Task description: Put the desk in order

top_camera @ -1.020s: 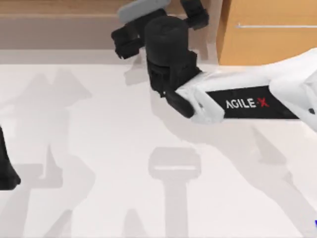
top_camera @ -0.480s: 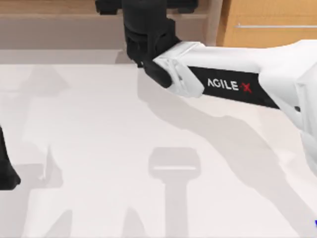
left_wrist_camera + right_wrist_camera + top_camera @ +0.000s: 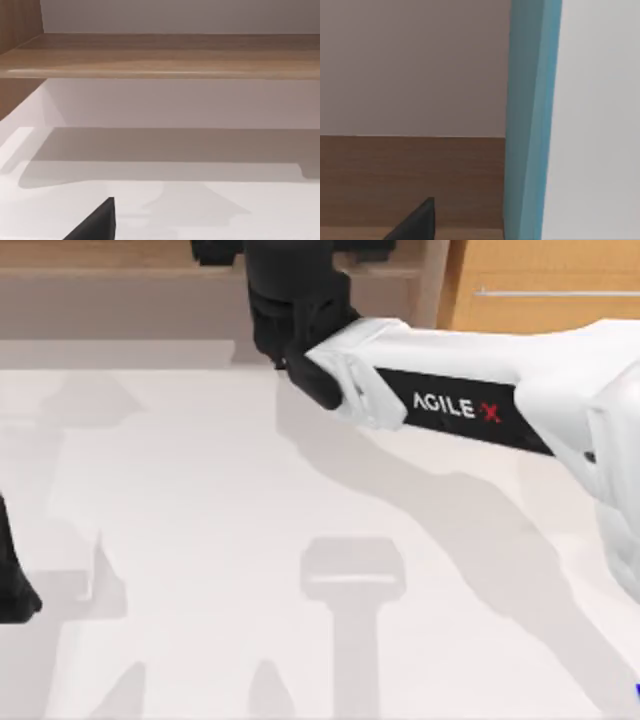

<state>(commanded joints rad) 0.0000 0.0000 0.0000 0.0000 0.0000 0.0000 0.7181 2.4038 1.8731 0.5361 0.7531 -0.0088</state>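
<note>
from above, my right arm (image 3: 480, 410) reaches across the broad plain white flat tabletop of the desk (image 3: 200, 520) to the light-brown wooden shelf unit (image 3: 120, 280) along the far edge, its black wrist over the shelf's front lip. the right gripper (image 3: 300, 252) sits at the picture's upper edge, inside the shelf opening; whether its fingers are spread or pressed together i cannot tell. the orange-wood drawer (image 3: 550, 325) with its slim silver bar handle (image 3: 555, 293) lies to the right of the shelf. my left arm (image 3: 12, 570) is parked at the table's left edge.

in the left wrist view, the shelf board (image 3: 160, 57) runs above the white top, with one dark fingertip (image 3: 97, 222) in the corner.

in the right wrist view, an upright teal slab, perhaps a book (image 3: 532, 120), stands on the shelf's wooden board. i judge it stiff, light and smooth-sided, best pinched across its thin faces. the drawer should be rigid; its bar is the place to grip.
</note>
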